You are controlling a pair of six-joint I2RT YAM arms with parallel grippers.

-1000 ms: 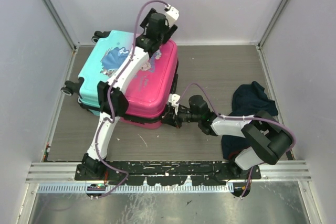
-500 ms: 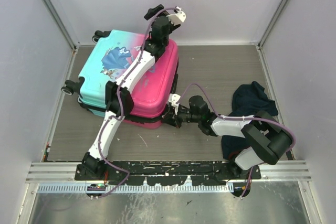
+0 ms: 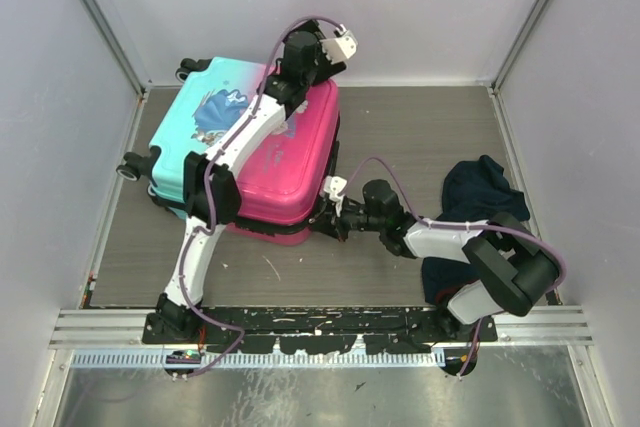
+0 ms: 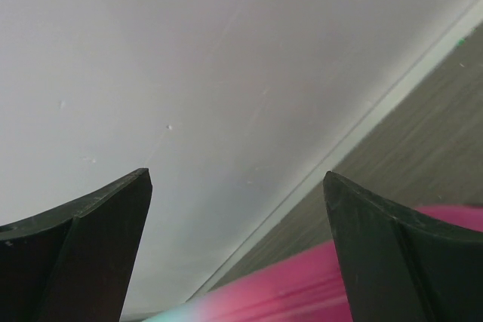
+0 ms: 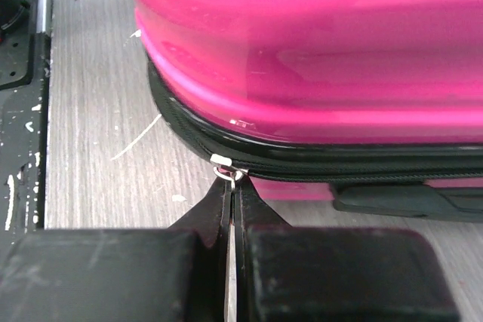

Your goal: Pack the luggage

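The luggage [image 3: 185, 147] lies flat and closed on the left half of the table [image 3: 420, 137], with its turquoise end to the left, its pink end toward the centre, and its wheels [image 3: 130, 169] at the left edge. We judge it to be a stiff, glossy shell: light for its bulk, slick to pinch on the flat faces, and likely to slide on the table rather than flex. The workable holds are the small ones, namely the zipper pull [image 5: 228, 170], the black zip track [image 5: 362, 162] and the shell's edges. The right gripper [image 5: 230, 186] is clamped on that pull at the near right corner of the case, low to the table. The pull is thin metal, so we expect a tug off the line of the track to slip or jam. The left gripper [image 4: 235, 179] hangs spread wide with nothing between its fingers, over the far pink end near the back wall [image 3: 400, 7]. A downward press there could steady the case. The table is grey wood-grain, flecked with white near the arm bases. Walls close in on three sides, and a dark cloth heap [image 3: 480, 187] sits well apart at the right.
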